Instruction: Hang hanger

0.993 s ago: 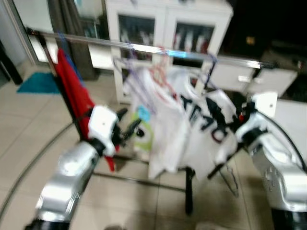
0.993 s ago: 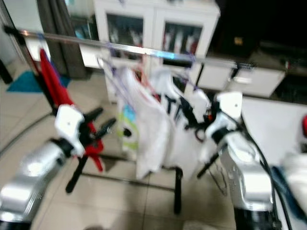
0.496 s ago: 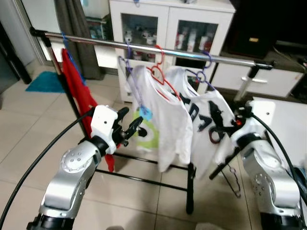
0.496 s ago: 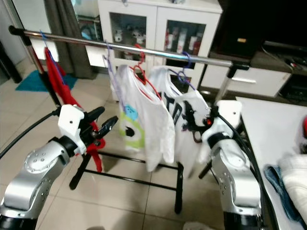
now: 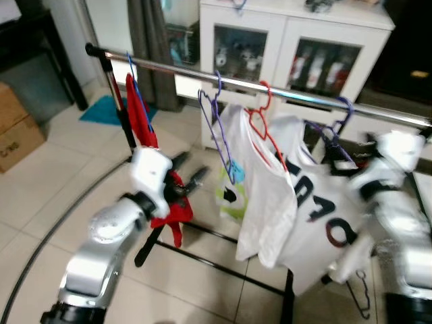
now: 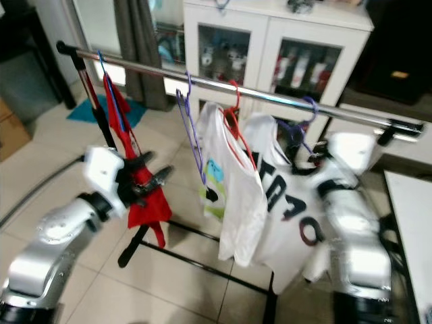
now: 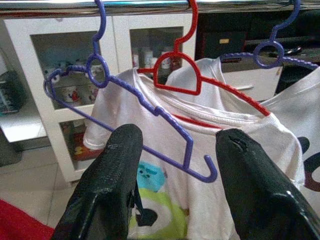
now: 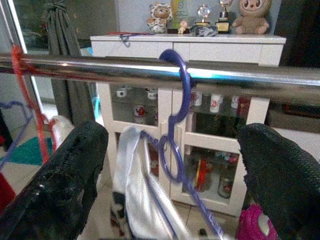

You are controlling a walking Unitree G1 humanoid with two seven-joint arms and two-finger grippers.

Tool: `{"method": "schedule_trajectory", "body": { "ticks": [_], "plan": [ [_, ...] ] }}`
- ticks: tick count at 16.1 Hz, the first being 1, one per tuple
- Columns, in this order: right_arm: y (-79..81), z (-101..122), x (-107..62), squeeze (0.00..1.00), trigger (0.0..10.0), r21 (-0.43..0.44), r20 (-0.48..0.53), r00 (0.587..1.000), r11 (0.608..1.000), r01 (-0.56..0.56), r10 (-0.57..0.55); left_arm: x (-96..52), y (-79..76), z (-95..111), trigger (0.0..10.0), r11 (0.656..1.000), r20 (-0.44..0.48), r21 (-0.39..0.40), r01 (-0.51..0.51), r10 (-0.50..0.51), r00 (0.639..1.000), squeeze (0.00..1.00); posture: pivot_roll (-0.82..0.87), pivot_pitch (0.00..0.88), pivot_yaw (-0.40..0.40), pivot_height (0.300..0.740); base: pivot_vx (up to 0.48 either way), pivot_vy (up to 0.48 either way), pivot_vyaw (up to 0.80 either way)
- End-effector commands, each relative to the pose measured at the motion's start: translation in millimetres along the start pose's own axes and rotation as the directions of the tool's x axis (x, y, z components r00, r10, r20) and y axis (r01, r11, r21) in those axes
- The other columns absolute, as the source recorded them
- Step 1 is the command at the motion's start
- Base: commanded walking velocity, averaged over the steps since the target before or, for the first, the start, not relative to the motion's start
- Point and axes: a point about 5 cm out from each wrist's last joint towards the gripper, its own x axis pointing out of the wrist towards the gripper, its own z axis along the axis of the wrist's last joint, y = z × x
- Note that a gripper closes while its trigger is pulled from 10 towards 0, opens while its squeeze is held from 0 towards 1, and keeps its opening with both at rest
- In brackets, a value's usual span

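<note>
A steel rail carries a blue hanger with a red garment, an empty purple hanger, a red hanger with a white shirt, and a purple hanger with a lettered white shirt. My left gripper is open, below the rail and level with the empty purple hanger, apart from it. My right gripper is open wide just below the rail, with the purple hanger's hook between its fingers, untouched. The right arm is blurred.
A white glass-door cabinet stands behind the rail. The rack's black foot bars cross the tiled floor below the clothes. A cardboard box sits at the far left, and a loose wire hanger hangs low at the right.
The camera has swung, so the whole scene sits further right. My right gripper has risen from in front of the lettered shirt to the rail at the purple hook. The left gripper has moved away from the empty purple hanger.
</note>
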Motion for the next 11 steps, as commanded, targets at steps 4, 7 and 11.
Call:
{"method": "schedule_trajectory", "body": {
  "ticks": [4,7,11],
  "plan": [
    [-8.2,10,0.4,1.0,10.0,-0.009,-0.022,0.992,0.992,-0.123,0.123,-7.0,-6.5,2,10.0,0.994,-0.01,0.001,0.109,-0.109,0.994,0.0,0.07,0.0,-0.034,0.74,0.0,0.0,0.0],
    [-25.5,7,6.6,1.0,10.0,-0.026,-0.155,0.979,0.991,-0.134,0.128,-8.1,-14.2,3,10.0,0.966,-0.045,-0.049,0.254,-0.256,0.966,0.0,0.07,0.0,-0.032,0.74,0.0,0.0,0.0],
    [-27.7,2,29.3,0.0,10.0,0.043,-0.274,0.944,0.983,-0.179,0.184,-5.5,-17.0,6,10.0,0.929,-0.069,-0.058,0.366,-0.369,0.927,0.0,0.05,0.0,-0.012,0.74,0.0,0.0,0.0]
  ]
}}
